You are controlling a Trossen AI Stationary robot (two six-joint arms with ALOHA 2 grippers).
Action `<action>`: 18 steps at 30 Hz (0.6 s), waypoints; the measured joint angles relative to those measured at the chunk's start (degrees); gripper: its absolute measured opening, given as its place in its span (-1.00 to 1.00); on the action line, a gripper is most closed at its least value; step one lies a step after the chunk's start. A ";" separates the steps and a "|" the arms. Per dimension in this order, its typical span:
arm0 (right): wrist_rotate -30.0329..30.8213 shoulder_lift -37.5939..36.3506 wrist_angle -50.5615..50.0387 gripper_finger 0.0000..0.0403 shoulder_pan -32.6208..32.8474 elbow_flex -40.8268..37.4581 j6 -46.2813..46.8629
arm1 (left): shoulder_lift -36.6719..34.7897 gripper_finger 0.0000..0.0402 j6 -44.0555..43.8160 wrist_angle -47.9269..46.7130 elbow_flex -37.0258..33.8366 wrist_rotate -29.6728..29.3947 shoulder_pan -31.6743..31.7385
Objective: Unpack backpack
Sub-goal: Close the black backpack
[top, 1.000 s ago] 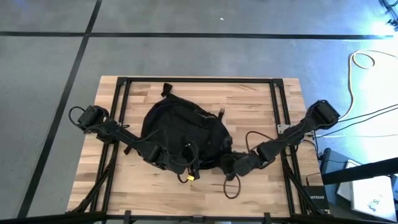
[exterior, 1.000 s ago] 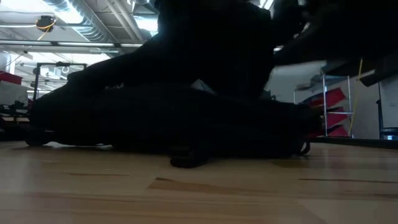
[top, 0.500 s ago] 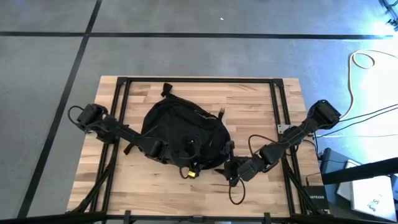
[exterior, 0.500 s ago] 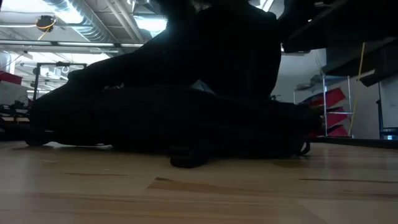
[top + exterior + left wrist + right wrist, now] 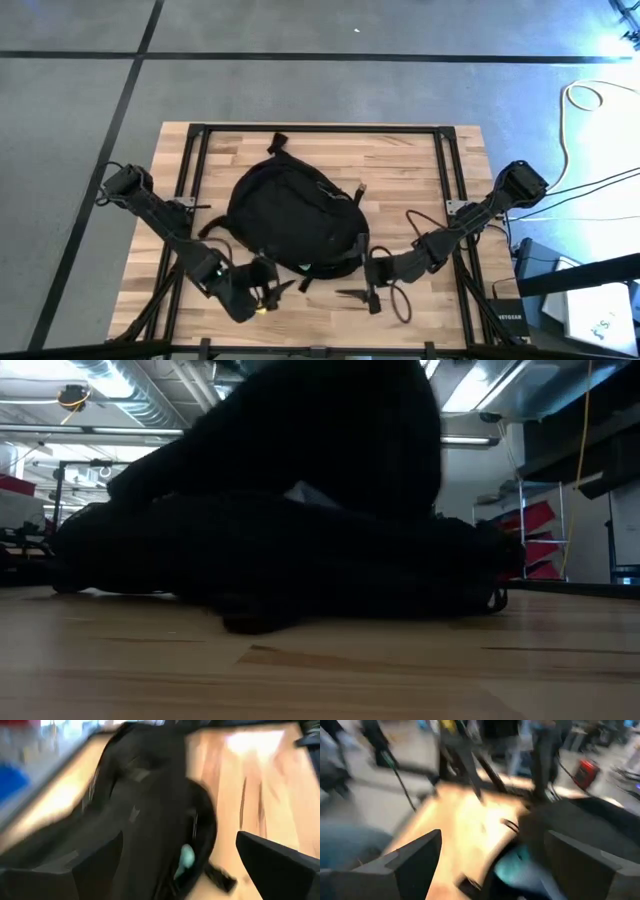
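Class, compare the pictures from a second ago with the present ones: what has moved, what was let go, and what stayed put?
Both arms pulled back off the backpack toward the table's near edge. The left tool let go and stands open at the front left; the right tool, open, sits empty by the bag's near right corner. The backpack shifted slightly and settled flatter. It remains lying mid-table.

One backpack point(image 5: 295, 222), black, at the centre of one wooden table point(image 5: 400, 165). Two robot arms: one left gripper point(image 5: 272, 292) and one right gripper point(image 5: 352, 294), both just off the backpack's near edge. One teal-tinted item point(image 5: 186, 858) visible in the backpack's opening
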 joint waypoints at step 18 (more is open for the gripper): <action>-1.30 7.58 -5.19 0.66 -5.04 7.82 4.51 | 1.28 0.85 -48.51 -47.75 -0.04 6.83 -10.47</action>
